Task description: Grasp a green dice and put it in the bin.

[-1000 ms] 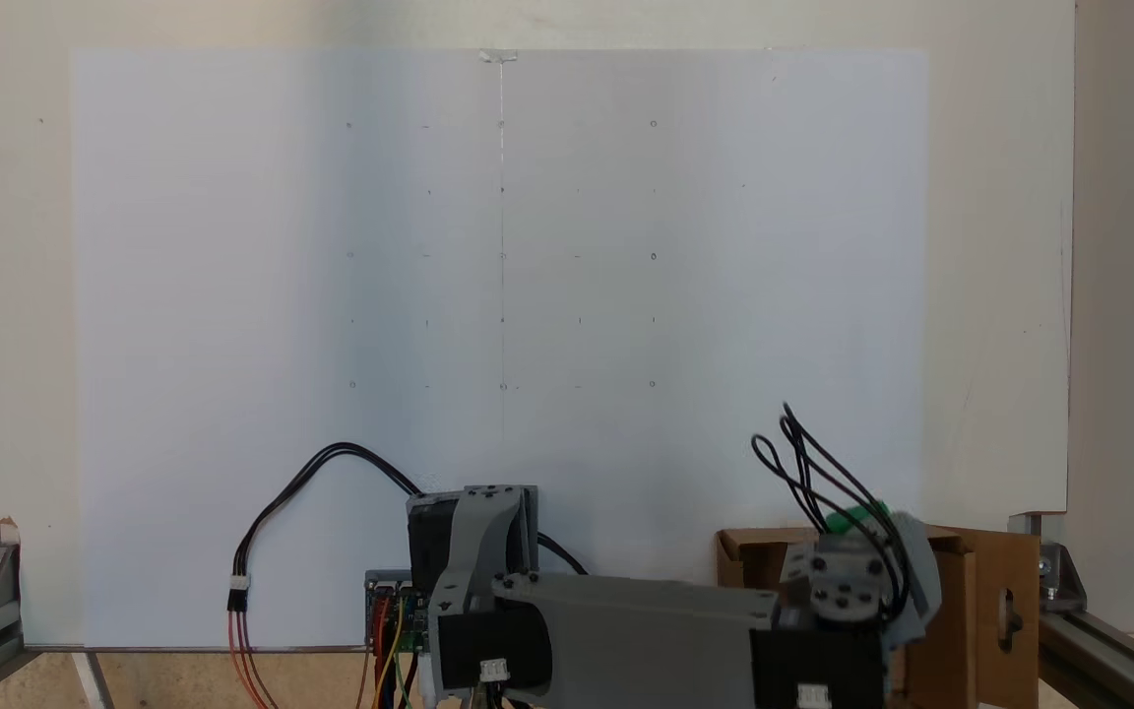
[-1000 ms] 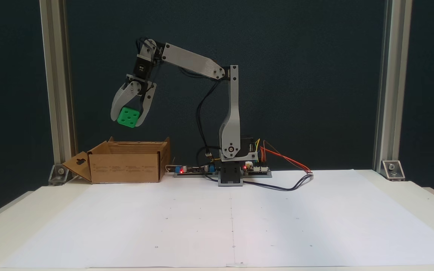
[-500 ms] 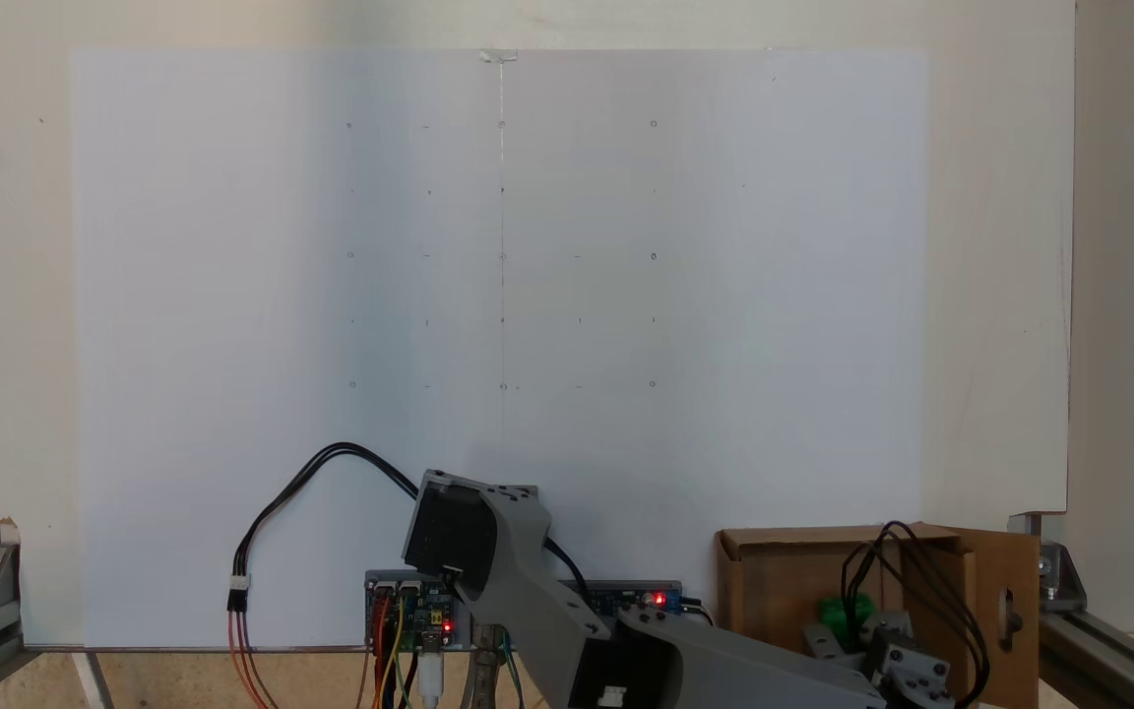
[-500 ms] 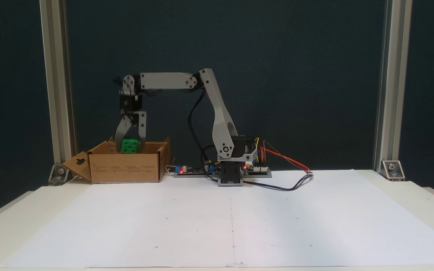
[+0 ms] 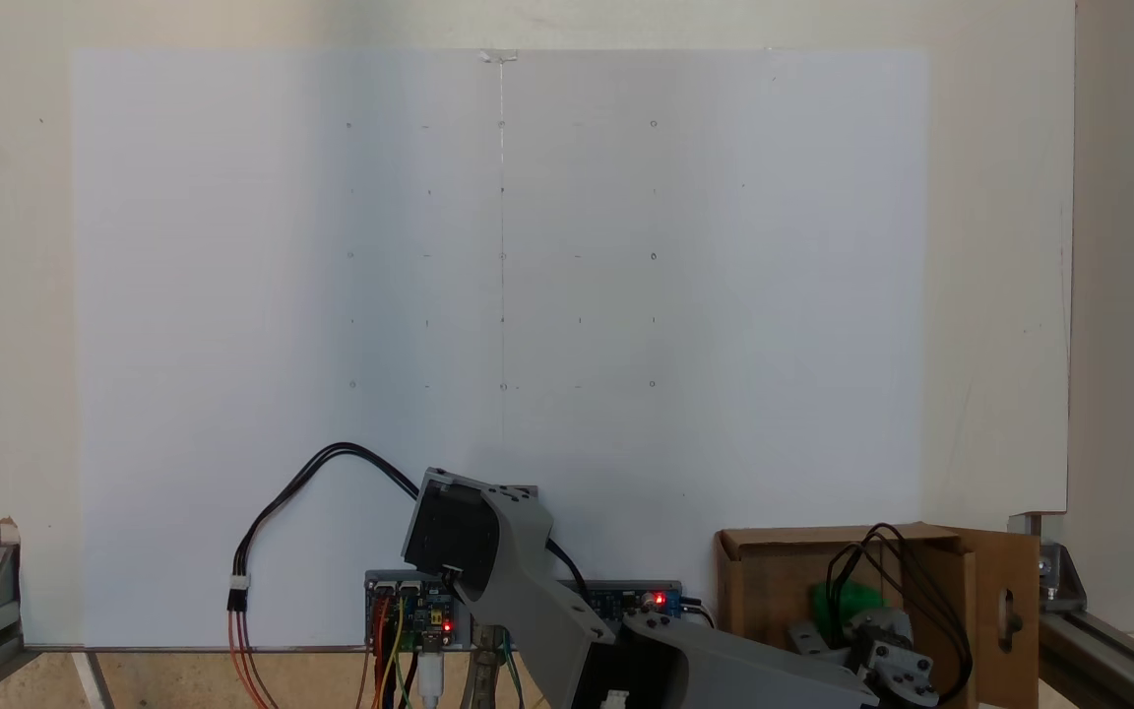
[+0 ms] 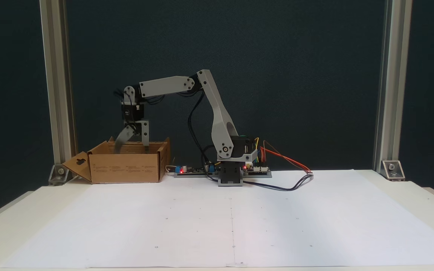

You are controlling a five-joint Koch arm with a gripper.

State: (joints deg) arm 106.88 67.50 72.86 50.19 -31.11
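Note:
The green dice (image 5: 848,599) lies inside the bin (image 5: 769,571), a brown cardboard box at the lower right of a fixed view. Cables and the wrist partly cover it there. In a fixed view from the front, the bin (image 6: 126,167) stands at the left, with its keyhole flap folded out to the left, and its walls hide the dice. My gripper (image 6: 132,146) hangs over the bin, pointing down. It is open, its fingers are spread with nothing between them, and the tips dip just below the rim.
The arm's base (image 6: 232,175) and its circuit boards stand at the back of the table, beside the bin. Black and coloured cables (image 6: 288,180) trail from the base onto the white paper sheet (image 6: 232,226). Aluminium posts (image 6: 57,94) stand at the table's back corners.
The gripper came down from high above the bin to its rim with the dice. It then opened, and the dice dropped out of the fingers into the bin.

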